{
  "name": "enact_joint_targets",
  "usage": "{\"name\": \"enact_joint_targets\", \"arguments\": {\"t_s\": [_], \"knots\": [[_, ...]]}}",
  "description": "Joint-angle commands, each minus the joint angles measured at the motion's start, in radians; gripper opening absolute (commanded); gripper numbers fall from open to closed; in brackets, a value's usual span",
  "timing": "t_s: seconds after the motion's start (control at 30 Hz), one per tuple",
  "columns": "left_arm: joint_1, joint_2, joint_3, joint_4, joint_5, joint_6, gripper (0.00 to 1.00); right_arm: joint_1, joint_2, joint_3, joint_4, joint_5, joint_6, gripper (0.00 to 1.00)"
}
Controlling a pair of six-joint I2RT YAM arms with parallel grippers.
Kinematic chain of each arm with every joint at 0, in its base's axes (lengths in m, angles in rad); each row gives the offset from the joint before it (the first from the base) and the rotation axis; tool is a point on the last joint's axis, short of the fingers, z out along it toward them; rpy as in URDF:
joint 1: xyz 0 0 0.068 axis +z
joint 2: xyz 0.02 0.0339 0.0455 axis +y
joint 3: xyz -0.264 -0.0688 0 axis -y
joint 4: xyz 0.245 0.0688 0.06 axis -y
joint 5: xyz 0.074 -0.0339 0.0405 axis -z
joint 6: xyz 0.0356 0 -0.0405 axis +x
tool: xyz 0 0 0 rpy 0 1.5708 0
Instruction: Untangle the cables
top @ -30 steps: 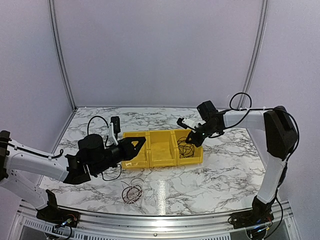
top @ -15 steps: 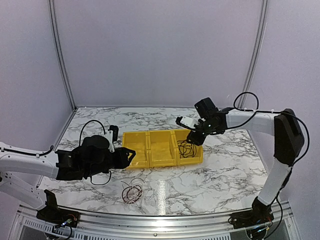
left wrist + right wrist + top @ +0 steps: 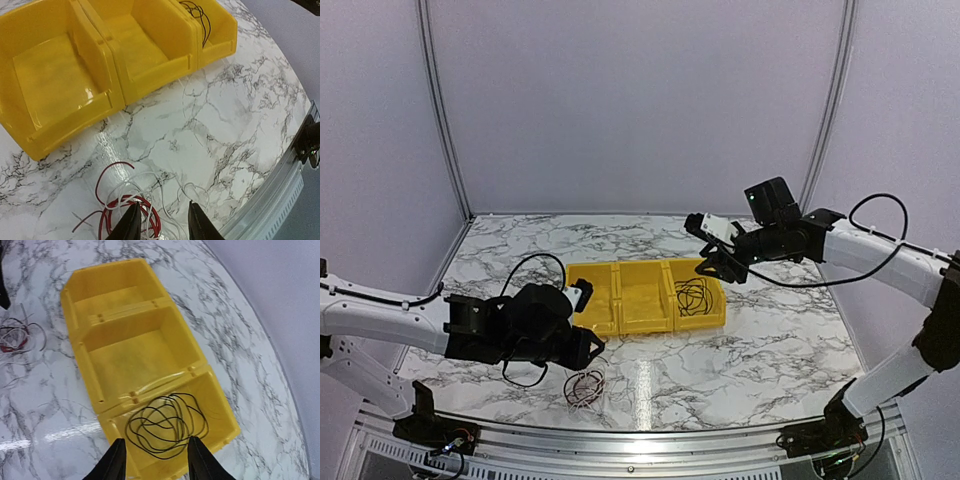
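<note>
A tangle of thin red and white cables (image 3: 585,385) lies on the marble in front of the yellow bin (image 3: 642,322). My left gripper (image 3: 594,350) hovers just above it, open, with loose white strands showing between its fingers and nothing pinched. In the left wrist view the tangle (image 3: 125,212) sits under the left finger of that gripper (image 3: 162,224). A black cable (image 3: 693,297) lies coiled in the bin's right compartment. My right gripper (image 3: 713,268) hangs open and empty above that compartment. The right wrist view shows the coil (image 3: 167,427) below that gripper (image 3: 157,462).
The bin (image 3: 75,287) has three compartments; the left and middle ones hold nothing. The table's metal rail (image 3: 280,195) runs close in front of the tangle. The left arm's elbow (image 3: 470,325) lies out past the left edge of the table.
My right gripper opened, let the black cable go in the right compartment and lifted back to the right. My left arm swung from the bin down towards the red and white tangle.
</note>
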State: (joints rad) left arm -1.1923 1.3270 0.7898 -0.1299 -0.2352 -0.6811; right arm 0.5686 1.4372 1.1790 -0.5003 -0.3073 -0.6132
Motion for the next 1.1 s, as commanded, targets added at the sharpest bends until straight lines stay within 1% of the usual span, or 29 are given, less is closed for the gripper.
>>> {"name": "enact_joint_targets", "arguments": {"t_s": [0.0,0.07,0.13,0.23,0.33,0.4,0.43,0.47,0.5,0.63,0.73,0.77,0.8,0.87,0.93,0.97,1.07], "knots": [[-0.041,0.046,0.029,-0.084,0.051,-0.009,0.34,0.136,-0.030,-0.085,0.001,-0.265,-0.083,0.41],[-0.046,0.052,0.020,-0.105,0.017,-0.048,0.34,0.225,-0.015,-0.126,0.045,-0.247,-0.072,0.40],[-0.046,0.039,0.003,-0.120,-0.021,-0.081,0.34,0.266,0.028,-0.136,0.087,-0.257,-0.035,0.40],[-0.046,-0.009,-0.037,-0.127,-0.065,-0.133,0.36,0.307,0.118,-0.128,0.108,-0.297,0.012,0.41],[-0.044,-0.064,-0.073,-0.134,-0.075,-0.205,0.38,0.350,0.164,-0.144,0.116,-0.257,0.007,0.41],[-0.044,-0.084,-0.095,-0.128,-0.059,-0.253,0.46,0.365,0.173,-0.169,0.132,-0.240,-0.002,0.42],[-0.047,-0.087,-0.098,-0.123,-0.049,-0.253,0.56,0.369,0.178,-0.177,0.141,-0.230,-0.008,0.43],[-0.052,-0.089,-0.099,-0.123,-0.044,-0.242,0.63,0.373,0.184,-0.178,0.142,-0.223,-0.008,0.43],[-0.057,-0.092,-0.102,-0.127,-0.045,-0.233,0.64,0.373,0.190,-0.172,0.139,-0.222,-0.005,0.43],[-0.059,-0.118,-0.142,-0.147,-0.072,-0.258,0.64,0.379,0.211,-0.133,0.151,-0.261,0.055,0.44],[-0.058,-0.147,-0.175,-0.153,-0.158,-0.289,0.64,0.409,0.254,-0.102,0.131,-0.294,0.082,0.44],[-0.058,-0.157,-0.183,-0.152,-0.189,-0.305,0.65,0.427,0.270,-0.097,0.123,-0.295,0.082,0.45],[-0.058,-0.167,-0.190,-0.152,-0.220,-0.324,0.66,0.442,0.281,-0.098,0.118,-0.292,0.077,0.49],[-0.058,-0.189,-0.215,-0.157,-0.281,-0.412,0.70,0.464,0.296,-0.103,0.127,-0.278,0.079,0.56],[-0.058,-0.213,-0.258,-0.143,-0.326,-0.526,0.76,0.470,0.315,-0.089,0.138,-0.250,0.111,0.56],[-0.059,-0.221,-0.277,-0.134,-0.341,-0.554,0.77,0.470,0.323,-0.077,0.142,-0.216,0.129,0.54],[-0.059,-0.226,-0.299,-0.128,-0.386,-0.565,0.78,0.470,0.334,-0.060,0.157,-0.180,0.157,0.51]]}}
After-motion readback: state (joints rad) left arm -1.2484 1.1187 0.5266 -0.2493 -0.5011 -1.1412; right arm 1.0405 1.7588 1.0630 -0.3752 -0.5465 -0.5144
